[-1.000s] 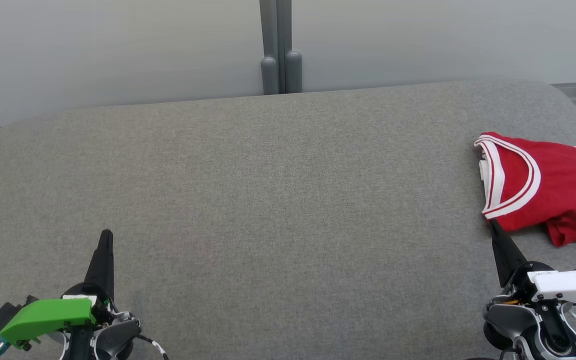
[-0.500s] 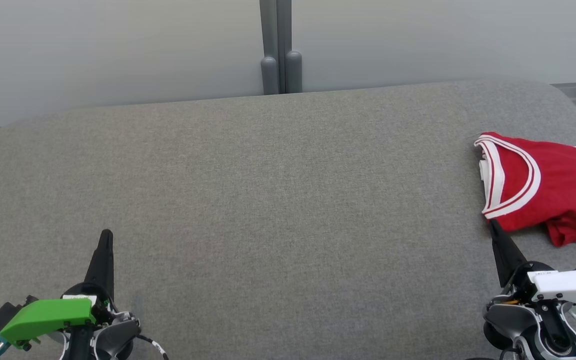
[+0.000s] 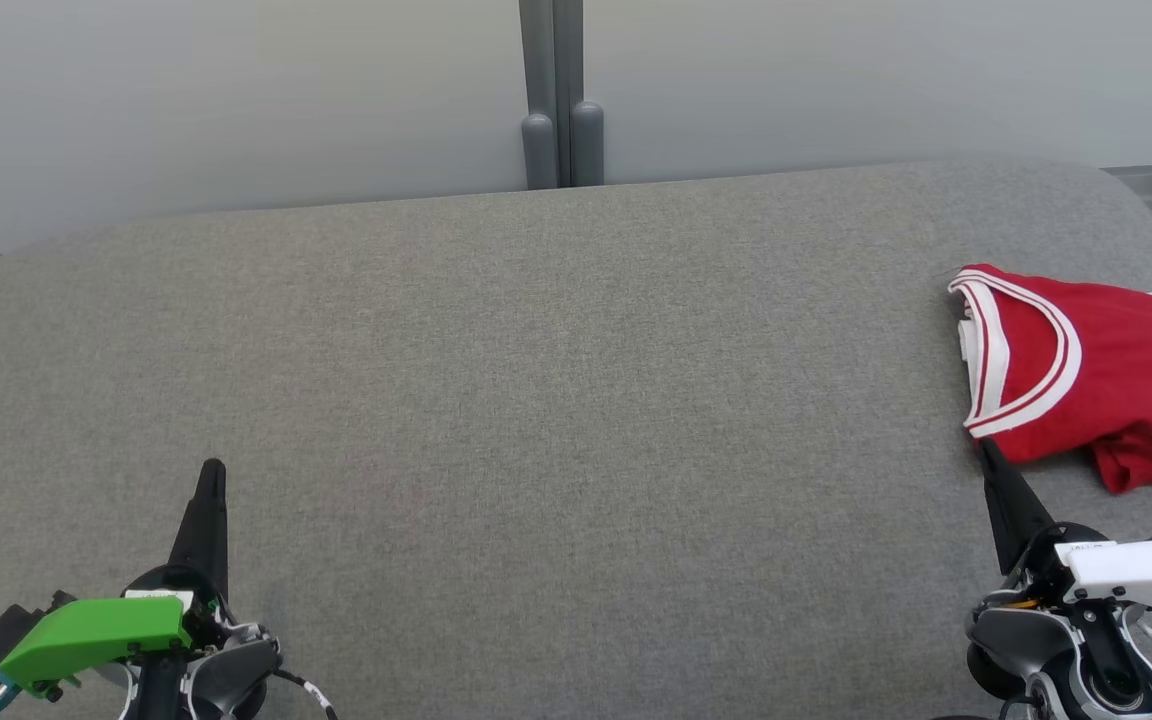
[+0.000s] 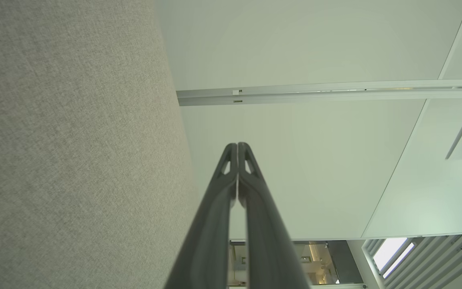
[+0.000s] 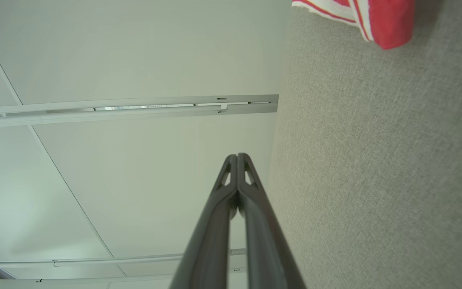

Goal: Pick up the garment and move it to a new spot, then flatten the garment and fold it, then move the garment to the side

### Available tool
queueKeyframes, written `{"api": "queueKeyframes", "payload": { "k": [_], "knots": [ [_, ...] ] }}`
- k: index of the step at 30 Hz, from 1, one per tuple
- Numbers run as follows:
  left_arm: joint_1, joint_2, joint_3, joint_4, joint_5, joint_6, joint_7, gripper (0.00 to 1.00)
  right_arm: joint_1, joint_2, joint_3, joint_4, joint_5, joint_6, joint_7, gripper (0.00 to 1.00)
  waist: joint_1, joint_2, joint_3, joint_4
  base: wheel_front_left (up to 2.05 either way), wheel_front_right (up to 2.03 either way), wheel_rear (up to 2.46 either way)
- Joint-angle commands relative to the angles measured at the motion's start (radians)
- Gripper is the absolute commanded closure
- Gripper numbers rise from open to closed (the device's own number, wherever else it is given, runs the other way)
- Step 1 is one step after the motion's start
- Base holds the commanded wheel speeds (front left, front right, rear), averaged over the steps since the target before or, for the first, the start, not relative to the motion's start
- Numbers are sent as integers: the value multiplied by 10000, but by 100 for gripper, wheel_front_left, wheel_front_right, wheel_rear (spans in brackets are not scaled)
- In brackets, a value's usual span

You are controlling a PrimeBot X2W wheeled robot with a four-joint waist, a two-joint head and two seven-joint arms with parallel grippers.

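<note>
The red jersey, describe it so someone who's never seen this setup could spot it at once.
On the wide grey fabric-covered table, look to the far right edge of the head view. Just beyond the right gripper lies the red jersey. Bright red cloth, white-striped trim and dark lettering set it apart from the plain grey.

Head camera high over grey surface (image 3: 536, 350); wrist cameras low along it, sideways
</note>
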Motion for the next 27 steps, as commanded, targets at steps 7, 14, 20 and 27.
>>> {"api": "queueKeyframes", "payload": {
  "k": [7,14,20,27],
  "knots": [
    [-123,70,22,-16,1,-52,0,100,-88,-44,14,-38,57,4,27,100,0,0,0,0,0,0,0],
    [-123,70,22,-16,0,-52,-1,100,-88,-44,13,-38,58,4,27,100,0,0,0,0,0,0,0],
    [-123,70,22,-16,0,-52,-1,100,-88,-44,13,-38,58,4,27,100,0,0,0,0,0,0,0],
    [-123,70,21,-17,1,-52,-1,100,-89,-44,13,-38,58,4,26,100,0,0,0,0,0,0,0]
  ]
}}
